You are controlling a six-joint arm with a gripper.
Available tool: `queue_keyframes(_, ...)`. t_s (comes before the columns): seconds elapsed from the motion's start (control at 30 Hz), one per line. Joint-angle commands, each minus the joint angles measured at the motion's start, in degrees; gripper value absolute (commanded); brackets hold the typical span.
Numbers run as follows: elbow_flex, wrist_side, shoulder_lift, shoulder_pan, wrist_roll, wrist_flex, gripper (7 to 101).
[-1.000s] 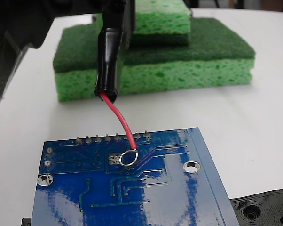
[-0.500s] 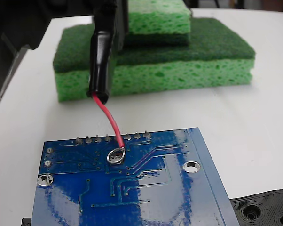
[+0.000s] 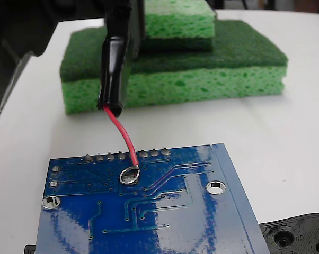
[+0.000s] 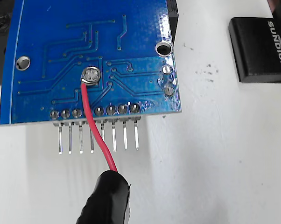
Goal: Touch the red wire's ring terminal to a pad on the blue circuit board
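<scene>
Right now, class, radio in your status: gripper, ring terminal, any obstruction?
Gripper fingers not visible. Red wire hangs from its black sleeve; ring terminal sits over the pad on the blue circuit board. Nothing blocking the pad.

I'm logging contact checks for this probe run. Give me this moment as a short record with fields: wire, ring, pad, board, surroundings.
wire: red wire curves from its black sleeve down to the board
ring: ring terminal lies over the pad, seemingly touching
pad: mostly covered by the ring in both views
board: blue circuit board flat on the white table, pin row off one edge
surroundings: green sponges behind; black plastic part at lower right of the fixed view
gripper: not visible
</scene>
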Motion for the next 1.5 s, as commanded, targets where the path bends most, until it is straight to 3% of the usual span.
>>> queue_keyframes(0.03,-1.14,-0.09,0.44,-0.18,-0.09,0.53,100.3)
queue_keyframes(0.2,-3.25,0.26,3.52,-1.32,-0.35,3.52,100.3)
queue_keyframes(0.53,0.70,-0.62,23.55,-3.96,-0.53,19.34,100.3)
queue_keyframes(0.73,10.55,-4.04,33.49,-6.24,1.41,18.98,100.3)
queue_keyframes(1.1,27.77,-2.55,59.68,-11.16,3.43,19.78,100.3)
queue_keyframes(1.5,34.72,4.66,63.81,-17.05,4.39,20.48,100.3)
